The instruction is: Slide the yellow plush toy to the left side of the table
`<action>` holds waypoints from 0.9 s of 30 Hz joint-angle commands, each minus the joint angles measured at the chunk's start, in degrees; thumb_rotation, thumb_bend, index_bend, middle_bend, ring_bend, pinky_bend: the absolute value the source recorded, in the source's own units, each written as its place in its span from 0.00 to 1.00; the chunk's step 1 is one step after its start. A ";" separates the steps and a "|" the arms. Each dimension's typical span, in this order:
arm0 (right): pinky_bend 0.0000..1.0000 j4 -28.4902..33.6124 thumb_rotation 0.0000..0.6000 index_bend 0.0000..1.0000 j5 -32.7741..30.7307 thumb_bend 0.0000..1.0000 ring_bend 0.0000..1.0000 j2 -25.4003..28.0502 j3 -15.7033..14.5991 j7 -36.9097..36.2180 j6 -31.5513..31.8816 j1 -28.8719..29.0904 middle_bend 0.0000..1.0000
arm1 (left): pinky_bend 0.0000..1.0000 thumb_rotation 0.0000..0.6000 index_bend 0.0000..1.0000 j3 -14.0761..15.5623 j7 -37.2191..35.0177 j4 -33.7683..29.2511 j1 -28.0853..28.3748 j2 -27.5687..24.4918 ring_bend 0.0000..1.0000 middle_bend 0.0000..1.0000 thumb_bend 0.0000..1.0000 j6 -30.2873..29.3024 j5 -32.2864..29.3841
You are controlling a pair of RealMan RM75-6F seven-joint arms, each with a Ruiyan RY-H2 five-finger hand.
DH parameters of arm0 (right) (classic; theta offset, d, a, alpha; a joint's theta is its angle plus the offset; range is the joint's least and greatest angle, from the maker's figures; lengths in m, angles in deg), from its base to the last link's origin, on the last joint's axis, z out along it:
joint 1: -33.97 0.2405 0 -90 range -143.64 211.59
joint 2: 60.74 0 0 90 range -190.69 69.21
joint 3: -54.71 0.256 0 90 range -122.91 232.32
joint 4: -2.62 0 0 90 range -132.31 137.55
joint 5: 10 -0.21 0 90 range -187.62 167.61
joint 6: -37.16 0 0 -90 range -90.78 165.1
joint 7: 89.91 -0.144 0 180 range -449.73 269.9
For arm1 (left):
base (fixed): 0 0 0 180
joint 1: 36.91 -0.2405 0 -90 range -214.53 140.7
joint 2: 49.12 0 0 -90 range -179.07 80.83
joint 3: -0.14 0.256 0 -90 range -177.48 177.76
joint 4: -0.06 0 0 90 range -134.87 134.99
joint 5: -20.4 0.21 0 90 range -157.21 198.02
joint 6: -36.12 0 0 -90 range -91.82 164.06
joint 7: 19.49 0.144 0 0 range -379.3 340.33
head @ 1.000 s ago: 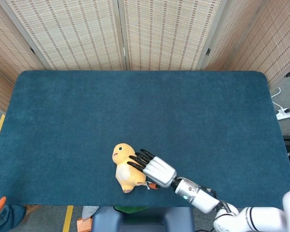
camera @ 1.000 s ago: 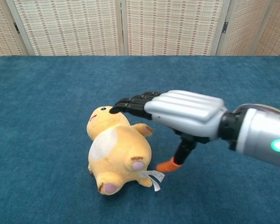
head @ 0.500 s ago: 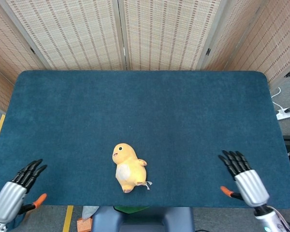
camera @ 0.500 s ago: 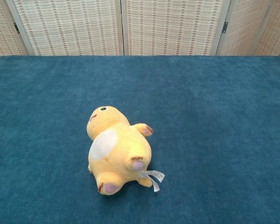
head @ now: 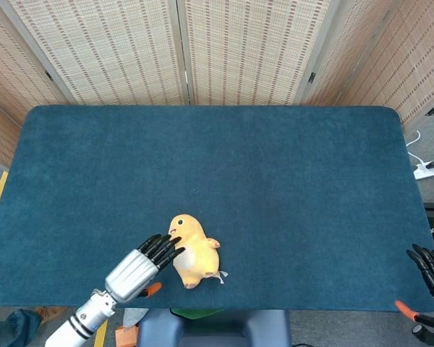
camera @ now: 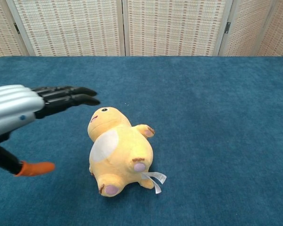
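The yellow plush toy (head: 193, 251) lies on its back near the table's front edge, a little left of centre, with its head pointing away from me; the chest view shows the plush toy (camera: 119, 153) with its white belly up. My left hand (head: 143, 265) hovers just left of it, fingers stretched flat toward the toy's head and holding nothing. In the chest view the left hand (camera: 23, 107) comes in from the left with its fingertips (camera: 87, 99) close to the head; contact cannot be told. My right hand (head: 432, 272) is at the far right front corner, fingers spread, holding nothing.
The blue cloth table (head: 217, 159) stretches wide to the left of the toy and behind it. Woven screens (head: 181, 50) stand behind the far edge. A white power strip (head: 428, 170) lies on the floor to the right.
My right hand has left the toy and drawn back to the far right front corner. My left hand has come in from the left up to the toy. The toy has not moved.
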 commanded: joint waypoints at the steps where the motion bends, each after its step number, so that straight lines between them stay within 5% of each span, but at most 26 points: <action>1: 0.00 -1.20 1.00 0.00 -0.22 0.06 0.00 -0.09 0.84 -1.89 -1.01 -0.38 0.00 | 0.12 1.00 0.07 -2.06 3.35 0.01 2.96 3.82 0.03 0.06 0.25 2.69 -3.04; 9: 0.00 -2.05 1.00 0.00 -0.11 0.06 0.00 -0.07 2.03 -3.59 -1.98 -0.51 0.00 | 0.14 1.00 0.07 -2.74 6.08 1.40 5.87 7.33 0.03 0.05 0.24 5.55 -7.38; 15: 0.00 -2.09 1.00 0.00 0.17 0.06 0.00 0.34 2.78 -5.55 -2.45 -0.98 0.00 | 0.18 1.00 0.09 -3.36 10.82 4.98 7.90 9.96 0.03 0.04 0.24 8.25 -16.12; 21: 0.00 -1.86 1.00 0.00 1.29 0.06 0.00 0.51 3.16 -5.41 -2.07 -1.46 0.00 | 0.20 1.00 0.14 -1.69 13.23 6.80 9.00 9.88 0.03 0.07 0.24 8.99 -21.64; 27: 0.00 -1.26 1.00 0.00 1.99 0.07 0.00 0.49 3.41 -4.38 -2.56 -1.60 0.00 | 0.32 1.00 0.21 0.73 12.20 7.59 9.58 10.40 0.07 0.13 0.25 7.69 -20.21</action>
